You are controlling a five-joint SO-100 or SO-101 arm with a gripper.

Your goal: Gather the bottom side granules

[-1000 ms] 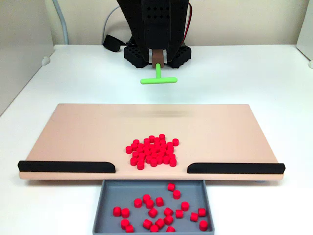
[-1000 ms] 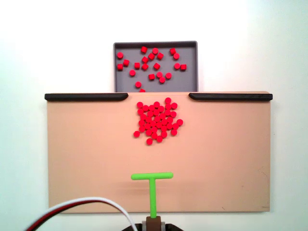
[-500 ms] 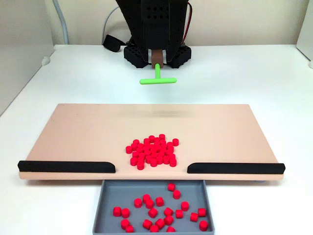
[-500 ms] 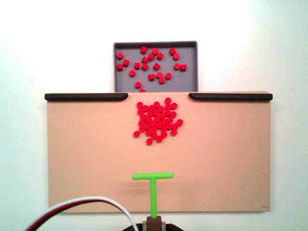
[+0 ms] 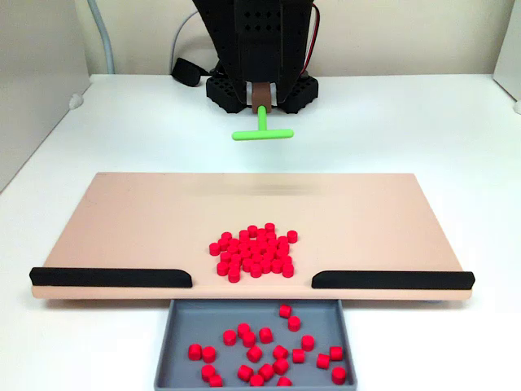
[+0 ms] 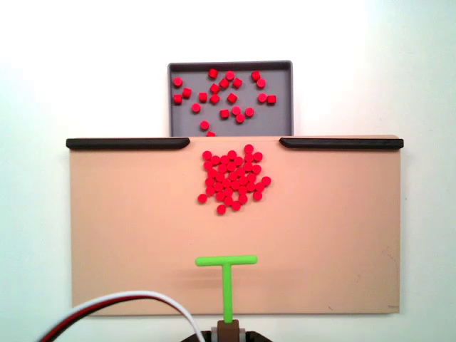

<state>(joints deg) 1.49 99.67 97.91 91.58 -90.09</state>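
Note:
The granules (image 5: 254,254) (image 6: 233,179) are tiny bright red pellets packed in one dense cluster on a tan board (image 5: 122,220) (image 6: 128,235), just short of the gap between two black rails. My gripper (image 5: 262,102) (image 6: 228,331) is shut on a brown block that carries a green T-shaped pusher (image 5: 262,134) (image 6: 226,261). The pusher hangs raised near the board's arm-side edge, well apart from the cluster, its crossbar facing the pellets.
A grey tray (image 5: 165,350) (image 6: 170,100) beyond the gap holds loose scattered red pellets (image 5: 264,350) (image 6: 224,96). Black rails (image 5: 110,277) (image 5: 391,279) line that board edge. A white cable (image 6: 121,303) loops near the arm base (image 5: 228,90).
The green pusher has shifted by only a few pixels sideways. The cluster and the tray's pellets have not moved.

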